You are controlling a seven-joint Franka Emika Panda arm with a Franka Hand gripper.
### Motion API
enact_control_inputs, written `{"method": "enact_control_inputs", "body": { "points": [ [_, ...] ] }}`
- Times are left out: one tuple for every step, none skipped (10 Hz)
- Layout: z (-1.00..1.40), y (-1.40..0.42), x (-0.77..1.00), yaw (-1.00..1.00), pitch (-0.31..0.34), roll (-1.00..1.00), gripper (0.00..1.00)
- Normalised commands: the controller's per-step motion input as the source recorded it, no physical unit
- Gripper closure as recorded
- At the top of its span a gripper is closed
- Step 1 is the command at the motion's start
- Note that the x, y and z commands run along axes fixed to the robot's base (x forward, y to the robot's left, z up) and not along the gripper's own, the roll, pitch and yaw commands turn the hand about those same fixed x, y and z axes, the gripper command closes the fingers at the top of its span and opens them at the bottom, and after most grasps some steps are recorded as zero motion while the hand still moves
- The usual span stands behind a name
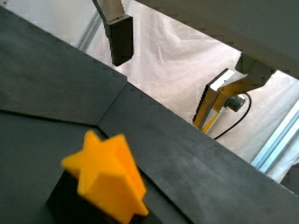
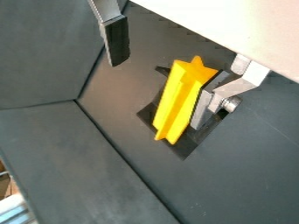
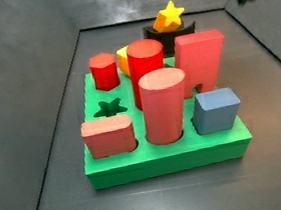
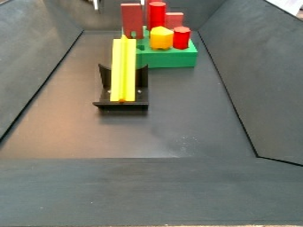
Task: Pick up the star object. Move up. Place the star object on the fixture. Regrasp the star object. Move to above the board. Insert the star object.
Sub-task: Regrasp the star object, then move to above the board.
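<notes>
pincer (image 2: pixel 176 52): fingers spread wide, empty, touching nothing, above the star | star (image 2: pixel 179 98): yellow, standing on edge on the black fixture (image 4: pixel 120 96), clear of both fingers (image 2: pixel 114 39) | green board (image 3: pixel 166 159): star hole at 9 o'clock open, star at 12 o'clock behind it

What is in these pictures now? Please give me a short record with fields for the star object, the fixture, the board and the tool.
star object: yellow, resting on the fixture, not held
fixture: black, on the dark floor, apart from the board
board: green, carrying red, salmon and blue pegs
star-shaped hole: empty, near the board's edge
tool: raised above the star object, not touching it
tool jaws: open, nothing between the fingers
task stage: star object is placed on the fixture; regrasp not yet done
</notes>
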Motion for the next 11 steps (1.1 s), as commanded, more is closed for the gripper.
{"method": "enact_control_inputs", "body": {
  "points": [
    [-1.0,0.03,0.08,0.1,-0.102,0.09,0.0],
    [-1.0,0.03,0.09,0.06,-0.117,0.08,0.0],
    [-1.0,0.02,0.11,0.03,-0.114,0.08,0.0],
    [-1.0,0.02,0.12,0.01,-0.1,0.07,0.0],
    [-0.82,0.01,0.11,-0.02,-0.082,0.08,0.0],
    [-0.59,0.0,0.09,-0.03,-0.055,0.08,0.0],
    [-0.42,0.0,0.09,-0.04,-0.029,0.08,0.0],
    [-0.21,0.0,0.09,-0.03,-0.002,0.07,0.0],
    [0.0,0.0,0.0,0.0,0.0,0.0,1.0],
    [1.0,0.03,0.02,0.02,0.094,-0.21,1.0],
    [1.0,0.03,0.02,0.02,0.094,-0.21,1.0]
  ]
}}
